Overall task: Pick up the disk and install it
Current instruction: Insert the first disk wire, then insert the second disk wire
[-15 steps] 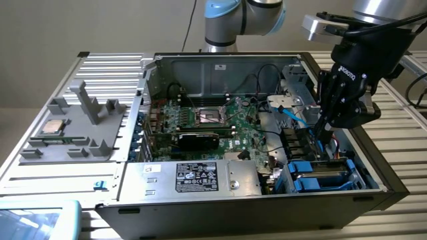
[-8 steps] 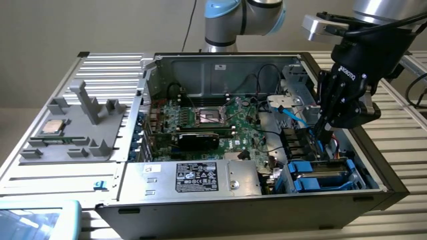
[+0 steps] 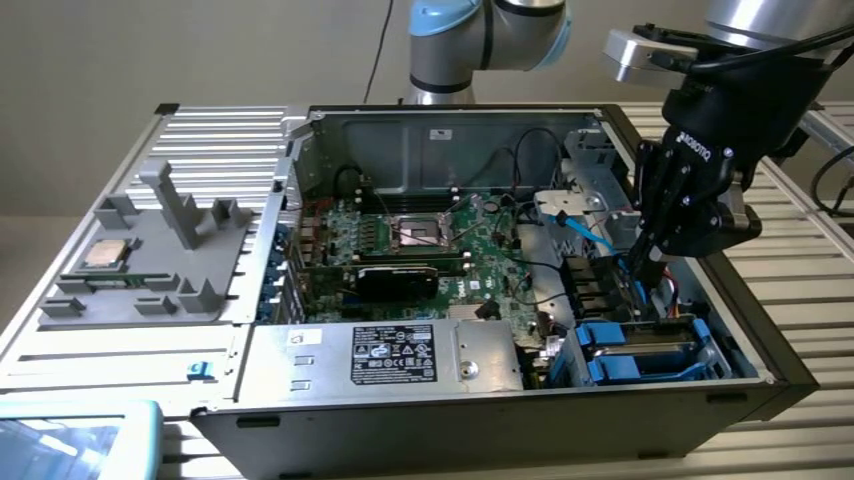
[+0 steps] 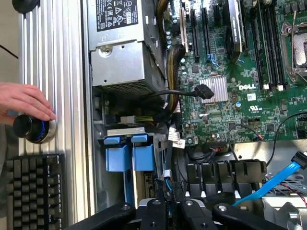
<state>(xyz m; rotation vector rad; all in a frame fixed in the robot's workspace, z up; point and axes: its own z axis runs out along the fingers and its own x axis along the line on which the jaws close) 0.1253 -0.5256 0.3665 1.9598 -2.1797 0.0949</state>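
The disk (image 3: 650, 353) lies flat in the drive bay at the corner of the open computer case (image 3: 441, 125) on the exterior view's right; its silver top is edged by a bright blue frame. In the wrist view its blue frame tabs (image 4: 130, 157) stand side by side at the bay's mouth. My black gripper (image 3: 641, 278) hangs just above and behind that bay, pointing down into the case, with its fingers (image 4: 154, 213) almost shut and most likely the blue cable between them. It is apart from the disk.
A silver power supply (image 3: 400, 355) with a black label sits beside the bay. The motherboard (image 3: 427, 240), loose black wires and a blue flat cable (image 4: 273, 184) crowd the case. A CPU chip (image 3: 107, 255) rests on a grey tray. A hand (image 4: 26, 103) rests on a knob beside a keyboard (image 4: 33, 191).
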